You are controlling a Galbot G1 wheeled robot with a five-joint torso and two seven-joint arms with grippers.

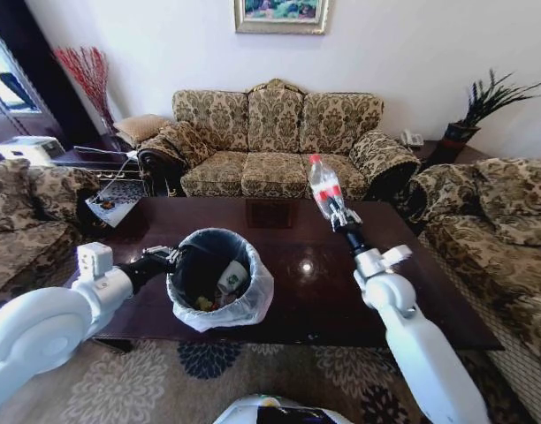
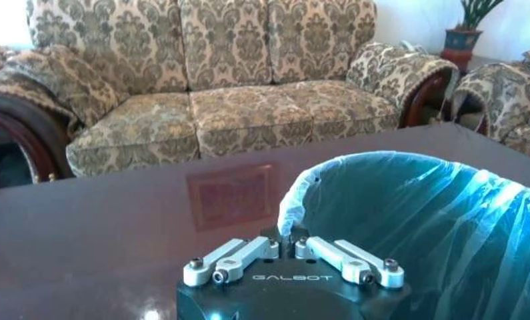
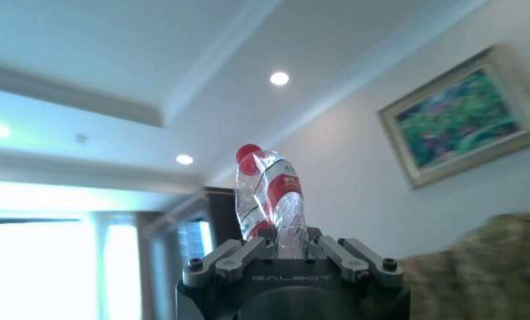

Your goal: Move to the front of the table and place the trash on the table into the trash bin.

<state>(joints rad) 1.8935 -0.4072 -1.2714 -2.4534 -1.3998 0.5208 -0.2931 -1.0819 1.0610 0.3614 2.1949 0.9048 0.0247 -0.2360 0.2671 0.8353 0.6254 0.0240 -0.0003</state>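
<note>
The right pincer (image 1: 339, 215) was held up in the air above the desk (image 1: 341, 274). It was shut tight on the bottle (image 1: 323, 187), which was gripped at its lower end. The bottle stood up out of the pincer, leaning a little, with its red cap (image 1: 316, 159) at the top, far from the pincer. A red and white label was seen around the bottle's middle. In the right wrist view, the same bottle (image 3: 271, 200) was seen poking up between the two closed sides of the right pincer (image 3: 287, 248), with the ceiling lights behind it.

Below the right pincer and off to its left side, the trash bin (image 1: 219, 276) was placed on the near part of the desk. A thin white bag was folded over its rim. Some small bits of trash (image 1: 231, 277) were seen lying down inside the bin.

The left pincer (image 1: 170, 257) was held at the rim of the bin, on the side away from the right pincer. It was closed on the edge of the bag. In the left wrist view, the left pincer (image 2: 289, 235) was seen pinching the bag's edge, with the trash bin (image 2: 425, 213) just beyond it and the dark shiny desk (image 2: 113, 220) spread out underneath.
</note>
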